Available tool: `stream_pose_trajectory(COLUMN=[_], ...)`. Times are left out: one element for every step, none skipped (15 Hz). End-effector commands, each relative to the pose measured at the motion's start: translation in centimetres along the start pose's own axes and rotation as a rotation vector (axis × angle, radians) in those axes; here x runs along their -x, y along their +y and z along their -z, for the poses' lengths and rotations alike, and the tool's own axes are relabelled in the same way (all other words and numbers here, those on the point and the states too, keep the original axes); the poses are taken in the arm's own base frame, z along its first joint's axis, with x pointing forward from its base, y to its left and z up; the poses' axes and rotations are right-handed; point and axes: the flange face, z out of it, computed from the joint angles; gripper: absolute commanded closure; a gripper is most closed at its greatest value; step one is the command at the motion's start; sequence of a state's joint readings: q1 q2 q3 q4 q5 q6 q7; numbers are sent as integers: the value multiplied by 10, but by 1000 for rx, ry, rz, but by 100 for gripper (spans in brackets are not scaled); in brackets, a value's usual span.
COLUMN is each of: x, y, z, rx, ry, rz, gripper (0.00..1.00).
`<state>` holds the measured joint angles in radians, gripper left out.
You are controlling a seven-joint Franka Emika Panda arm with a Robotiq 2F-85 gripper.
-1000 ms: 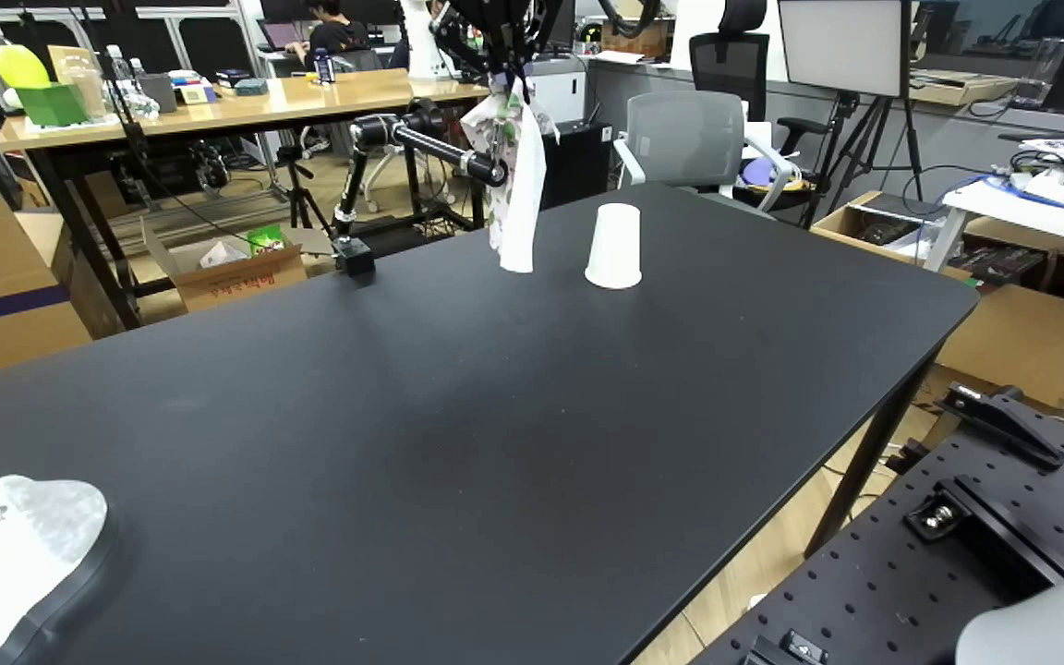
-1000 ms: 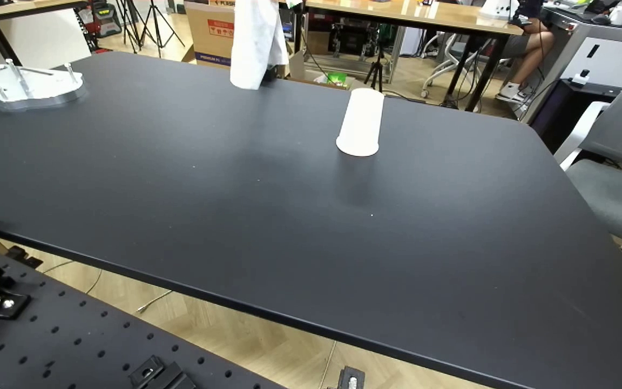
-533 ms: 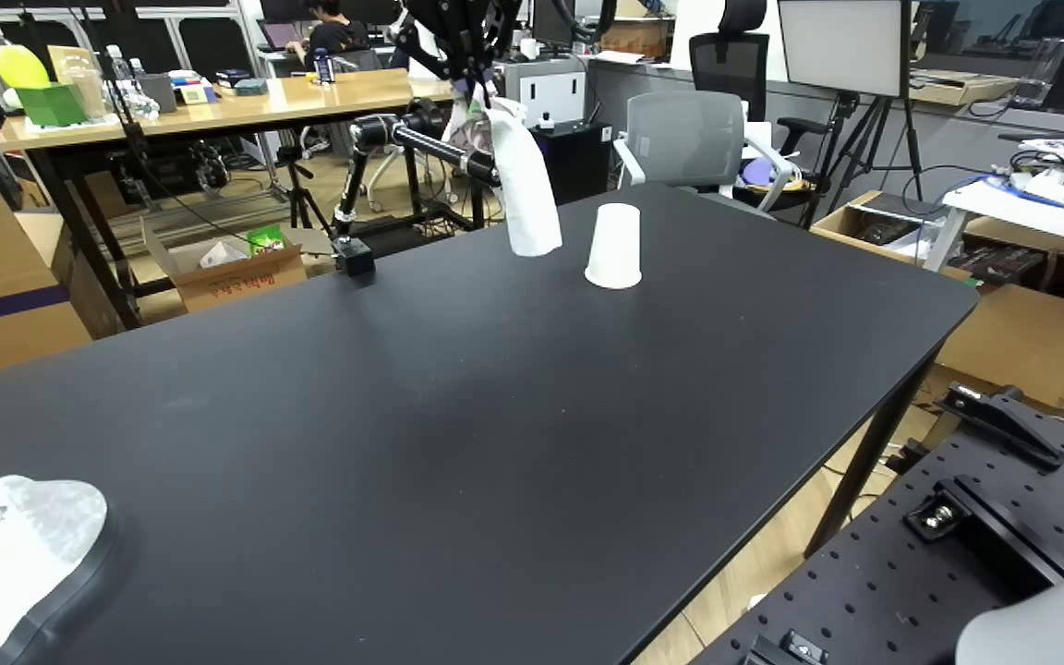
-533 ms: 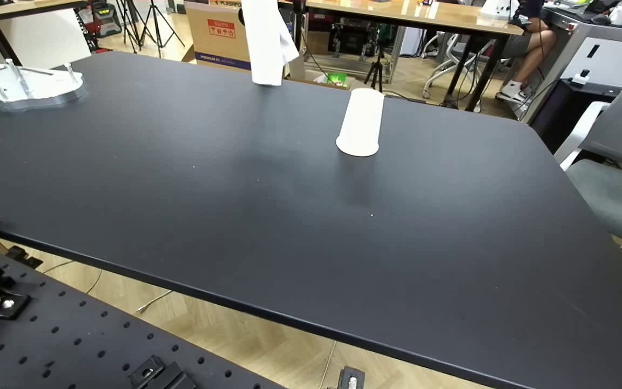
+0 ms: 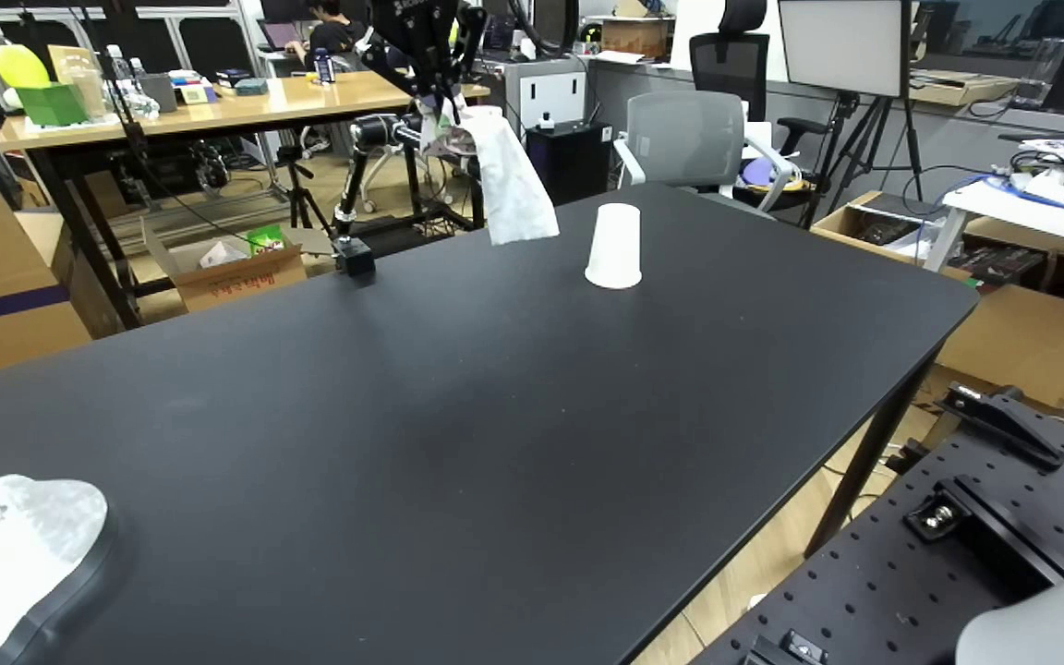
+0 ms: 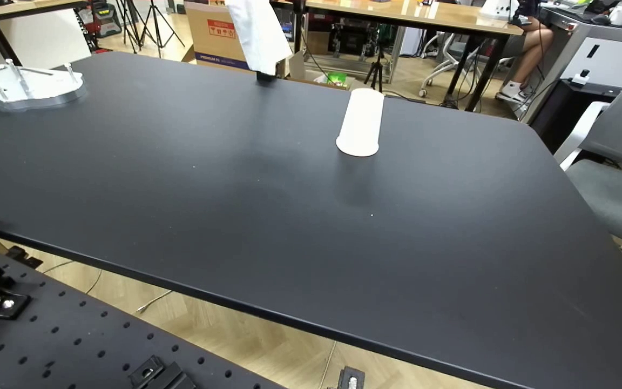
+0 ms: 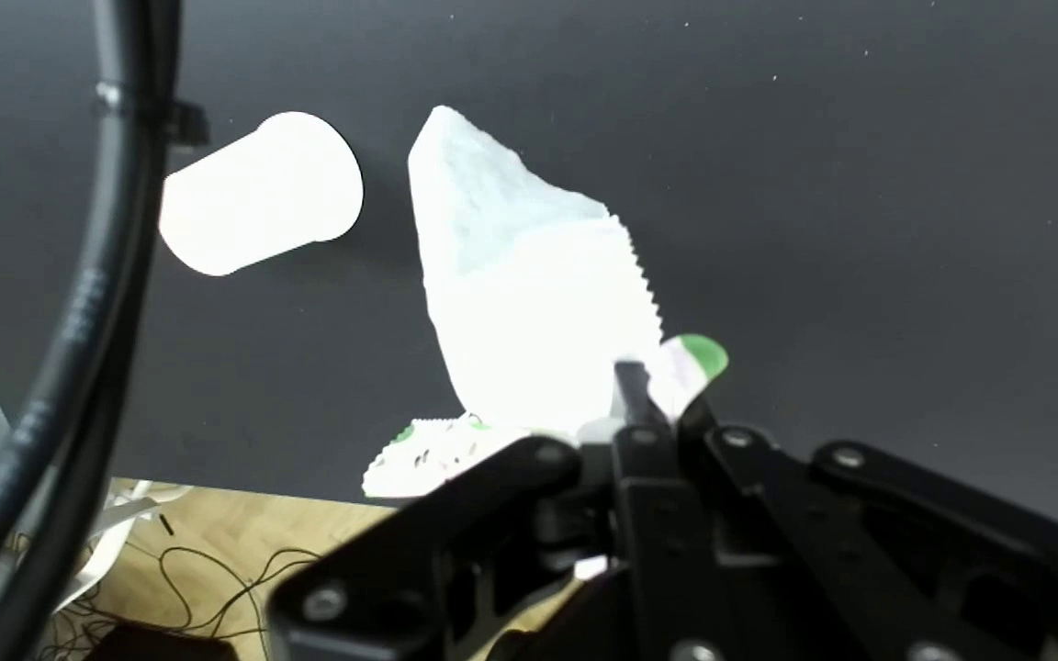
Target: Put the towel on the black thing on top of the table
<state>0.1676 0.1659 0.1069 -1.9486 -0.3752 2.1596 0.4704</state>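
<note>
The towel [image 5: 509,180] is white with a green and coloured print on part of it. My gripper [image 5: 444,97] is shut on its upper end and holds it above the far edge of the black table [image 5: 495,416]. The towel hangs slanted, its lower end clear of the tabletop. It also shows in an exterior view [image 6: 259,38], where the gripper is out of view. In the wrist view the towel [image 7: 529,275] spreads ahead of the fingertips [image 7: 662,404], and a green-tipped fold sticks out between them. A black clamp base [image 5: 354,257] of a jointed arm sits on the table's far edge.
A white cup [image 5: 614,247] stands upside down near the towel; it also shows in the wrist view [image 7: 263,193]. A white board with upright pegs [image 5: 24,526] lies at the table's end. A grey chair [image 5: 684,139] stands beyond the table. A cable crosses the wrist view [image 7: 97,275].
My gripper has moved along the table's far side, leftward in an exterior view, with the towel in it. The towel has swung to a slant and its lower end is higher.
</note>
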Motion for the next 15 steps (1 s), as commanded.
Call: stream_pose_trajectory(x=[-12,-14,-15,-16,-17,-17,-18,-18,-19,-19,-19,-18,-18,-17,-17], y=[4,5,5,6,6,6,6,5,3,1,-1,-5,-8,-12,-15], z=[2,2,2,3,3,3,3,4,5,6,8,11,13,17,20], rx=[8,8,9,9,10,12,12,15,15,17,17,14,12,6,0], ry=[-3,-3,-2,-2,-2,-3,-5,-5,-6,-4,1,6,11,18,24], rz=[-1,-2,-5,-5,-6,-5,-4,-1,5,12,22,34,41,51,60], gripper=[65,57,51,43,37,31,23,17,9,3,1,0,0,0,0])
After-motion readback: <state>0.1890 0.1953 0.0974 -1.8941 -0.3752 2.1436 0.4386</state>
